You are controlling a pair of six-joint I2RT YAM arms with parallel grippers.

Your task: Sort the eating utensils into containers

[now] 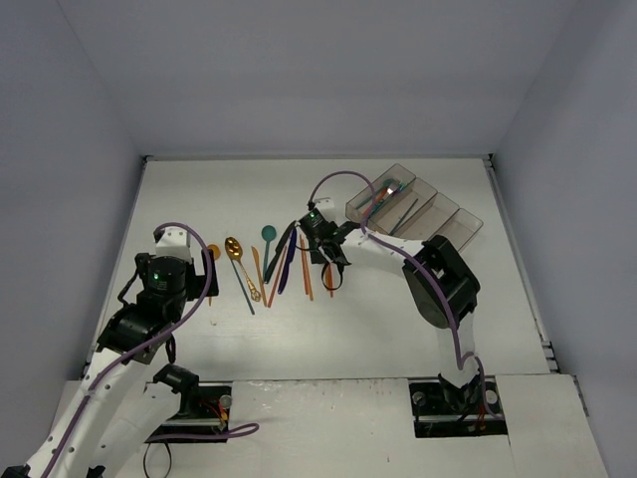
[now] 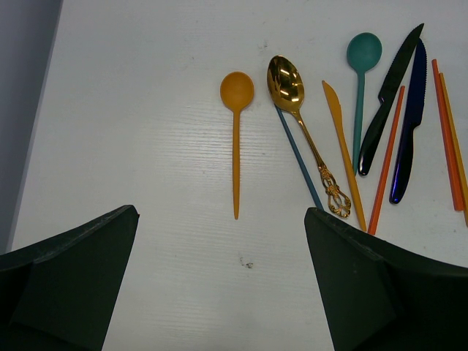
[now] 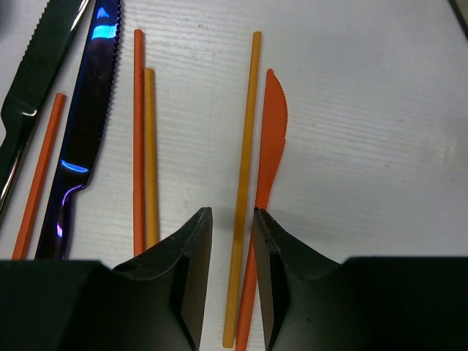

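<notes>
We start with the orange knife point(image 3: 272, 139) and the thin yellow-orange stick point(image 3: 247, 146), lying side by side and touching on the white table point(image 3: 380, 146). Their near ends sit between the fingers of the right gripper point(image 3: 232, 216), whose jaws are drawn narrow around the pair (whether they actually pinch, we cannot tell). Just to the left lie a pair of orange sticks point(image 3: 139, 110), then a glossy navy knife point(image 3: 91, 110) and a black knife point(image 3: 36, 66). Further left we see a teal spoon point(image 2: 363, 51), a gold spoon point(image 2: 287, 80) and an orange spoon point(image 2: 236, 146). Near this last one the left gripper point(image 2: 221, 216) hangs with jaws spread wide, holding nothing. The containers point(image 1: 460, 227) stand at the table's far right, apart from the row, and the bin at their left end holds a few utensils point(image 1: 383, 202).
</notes>
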